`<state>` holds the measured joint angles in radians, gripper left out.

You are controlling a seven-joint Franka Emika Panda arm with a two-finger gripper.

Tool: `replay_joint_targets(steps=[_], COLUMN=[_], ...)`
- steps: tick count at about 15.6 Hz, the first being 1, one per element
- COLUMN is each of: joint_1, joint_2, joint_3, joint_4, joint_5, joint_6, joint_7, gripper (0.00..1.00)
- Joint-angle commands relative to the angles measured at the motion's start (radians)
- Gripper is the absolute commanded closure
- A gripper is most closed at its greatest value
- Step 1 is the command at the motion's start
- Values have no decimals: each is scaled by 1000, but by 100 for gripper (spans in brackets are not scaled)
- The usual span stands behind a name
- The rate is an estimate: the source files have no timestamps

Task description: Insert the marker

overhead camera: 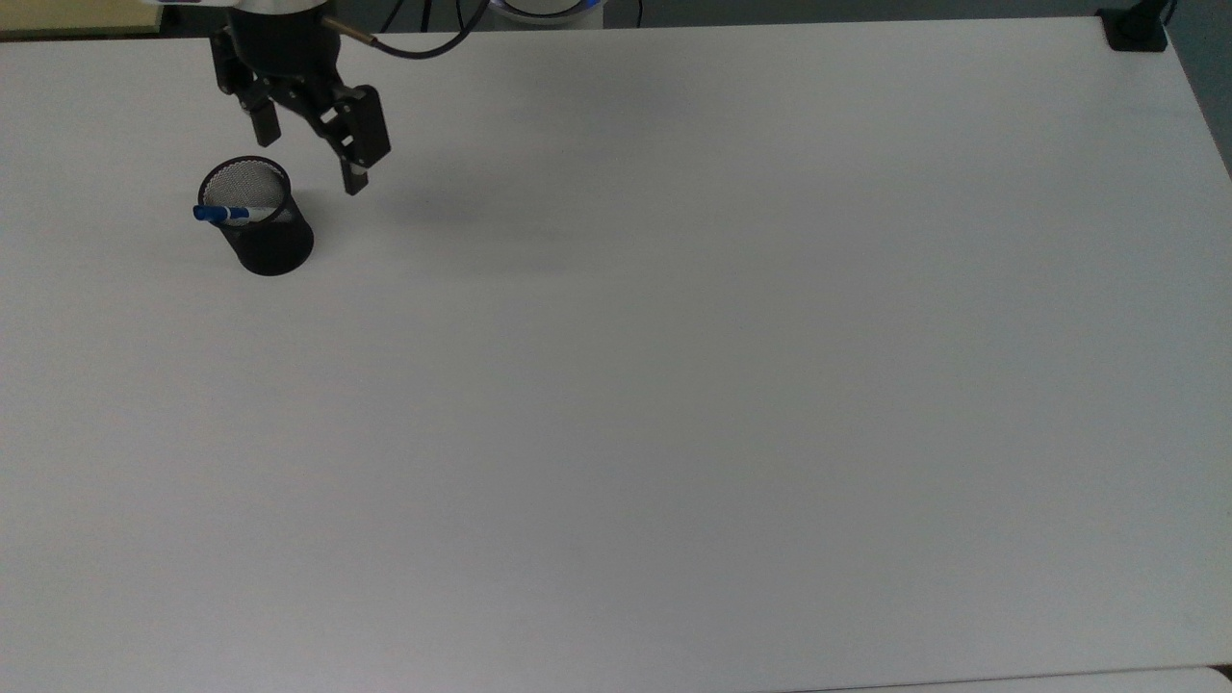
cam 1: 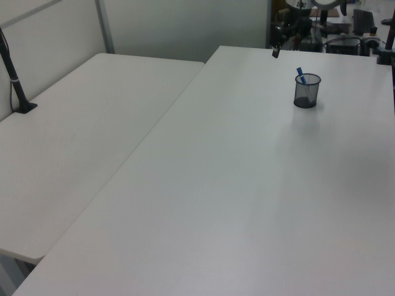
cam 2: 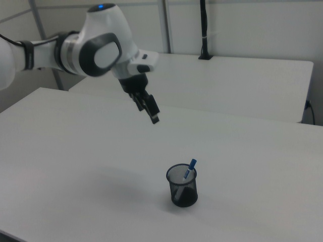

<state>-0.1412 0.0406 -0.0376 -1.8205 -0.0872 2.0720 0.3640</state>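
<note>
The end effector [overhead camera: 310, 159] hangs spread and empty. At its seven o'clock in the top view, the marker [overhead camera: 231, 214] leans inside a black mesh cup [overhead camera: 265, 236] on the counter [overhead camera: 674, 385].

No legible txt, labels, brands, nos. or signs in any view. Print on the marker [overhead camera: 236, 213] barrel can't be made out.
</note>
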Motion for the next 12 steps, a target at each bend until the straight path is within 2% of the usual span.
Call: replay_joint_targets(steps=[1,4,8,10,12], joint_1=[69,127,172,207,218], joint_2=[47,47,50,51,50], joint_3=[10,8,-22,-70,-88], joint_4=[142,217,233,234,234], joint_5=[12,3,0,15,17], joint_6=[-218,-377,-397,-394,-395], joint_7=[-46,-180,-307,-312,-307], gripper=[0,0,0,0,0])
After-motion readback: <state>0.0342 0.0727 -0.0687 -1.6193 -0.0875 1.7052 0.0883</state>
